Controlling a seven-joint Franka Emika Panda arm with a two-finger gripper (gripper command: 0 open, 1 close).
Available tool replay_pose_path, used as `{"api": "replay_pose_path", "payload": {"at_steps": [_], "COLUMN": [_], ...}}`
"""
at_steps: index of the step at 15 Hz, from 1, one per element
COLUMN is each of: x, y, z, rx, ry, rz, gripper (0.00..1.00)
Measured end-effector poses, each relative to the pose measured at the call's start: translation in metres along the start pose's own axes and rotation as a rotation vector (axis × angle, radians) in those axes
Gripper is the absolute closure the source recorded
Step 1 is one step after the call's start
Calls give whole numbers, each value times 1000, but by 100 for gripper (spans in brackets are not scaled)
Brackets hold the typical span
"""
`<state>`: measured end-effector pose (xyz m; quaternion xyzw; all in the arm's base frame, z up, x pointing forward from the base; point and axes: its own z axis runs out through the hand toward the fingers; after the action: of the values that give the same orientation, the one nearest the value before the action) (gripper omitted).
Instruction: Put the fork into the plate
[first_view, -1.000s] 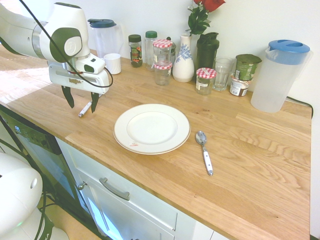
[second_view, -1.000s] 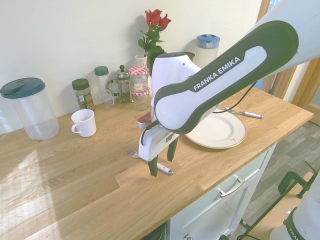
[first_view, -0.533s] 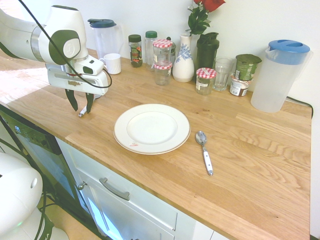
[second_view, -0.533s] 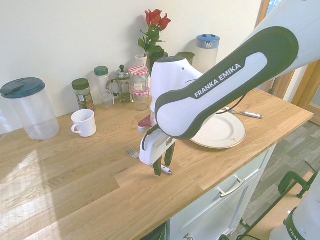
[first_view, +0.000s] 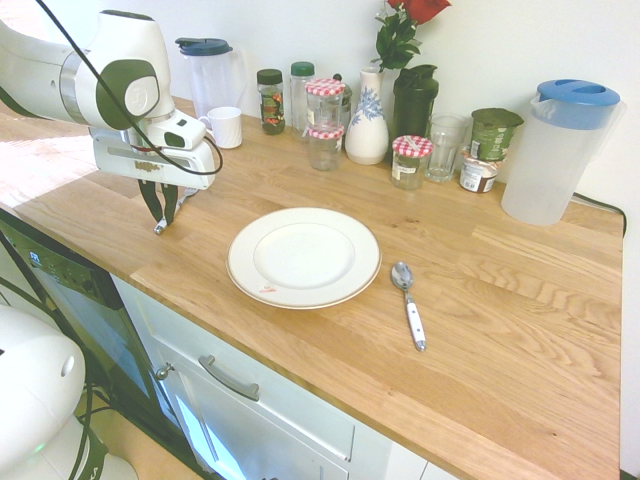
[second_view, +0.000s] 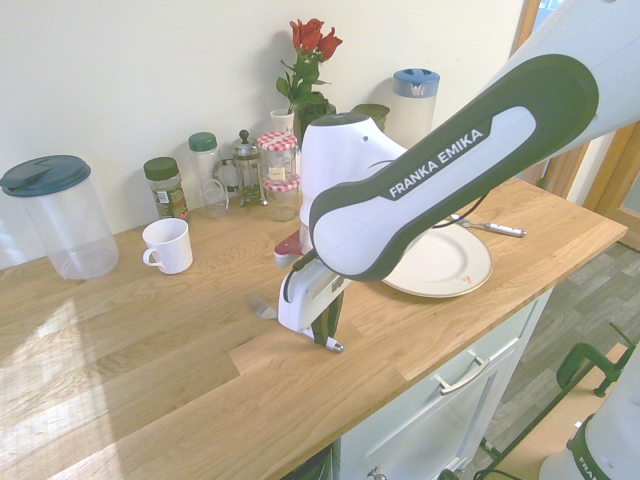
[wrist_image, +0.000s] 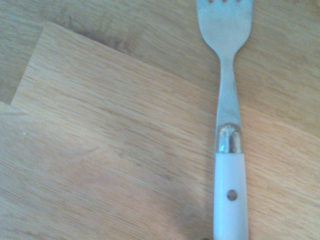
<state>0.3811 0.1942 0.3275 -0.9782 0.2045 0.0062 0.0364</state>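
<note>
I have the gripper (first_view: 161, 212) pointing straight down near the front edge of the counter (first_view: 520, 330), at the end where the clear jug with the dark lid (second_view: 55, 215) stands. Its two fingers have come together on the white handle of the fork (second_view: 330, 344), whose butt end pokes out just below them in the second exterior view. The tines (second_view: 262, 311) show on the far side of the hand, low over the wood. In the wrist view the fork (wrist_image: 228, 125) lies lengthways on the oak, metal neck and riveted handle sharp. I judge the grasp made, though I can't tell whether the fork has left the surface at all.

So the pick-up step looks about done. What's left is everything else: lift, carry along the front edge to the plate (first_view: 304, 256), and set the fork down inside it. The plate sits near the middle of the counter's front edge, nothing on it, well apart from the gripper. A white-handled spoon (first_view: 408, 300) lies just beyond the plate, towards the other end of the counter.

The arm's casing reads "FRANKA EMIKA". The jars and bottles along the back edge carry labels, but none is legible to me.
</note>
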Motion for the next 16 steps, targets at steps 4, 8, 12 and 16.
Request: {"api": "replay_pose_path", "payload": {"at_steps": [4,8,12,16], "x": [-1,21,66,108], "y": [-2,-6,12,74], "z": [0,-22,-54,-79], "rx": [-9,15,48,32], "ry": [13,65,103,116], "rz": [-19,2,85,180], "gripper": [100,100,100,100]}}
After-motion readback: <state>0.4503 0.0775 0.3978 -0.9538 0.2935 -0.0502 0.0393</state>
